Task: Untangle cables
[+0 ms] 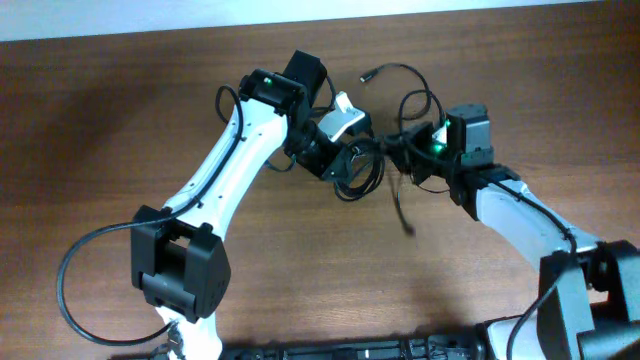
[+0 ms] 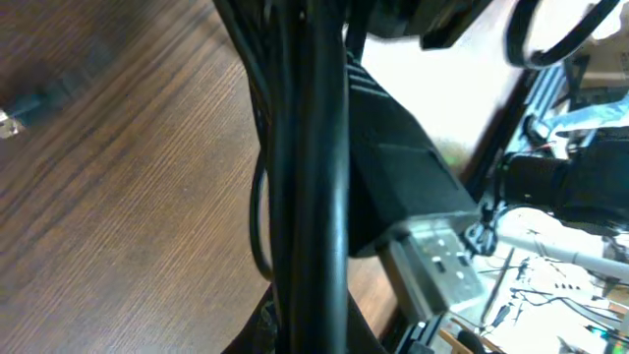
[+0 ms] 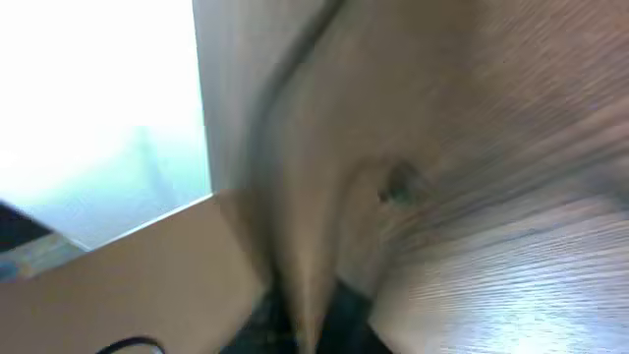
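The thin black cables (image 1: 362, 178) form a tangled bunch at the middle of the table, between my two grippers. One strand trails down to an end (image 1: 407, 228), and another loops up to a small plug (image 1: 368, 72). My left gripper (image 1: 345, 162) is shut on the bunch. In the left wrist view the cables (image 2: 310, 177) run straight up from the jaws (image 2: 314, 334), with a black USB plug with a metal tip (image 2: 437, 261) beside them. My right gripper (image 1: 402, 150) is at the right side of the bunch. Its wrist view is blurred, and the jaws (image 3: 314, 315) are unclear.
The brown wooden table (image 1: 120, 120) lies under everything. The thicker arm wire loops at the front left (image 1: 70, 270). The left arm base (image 1: 180, 265) and right arm base (image 1: 590, 290) stand near the front edge. A beige wall edge (image 3: 118, 285) shows in the right wrist view.
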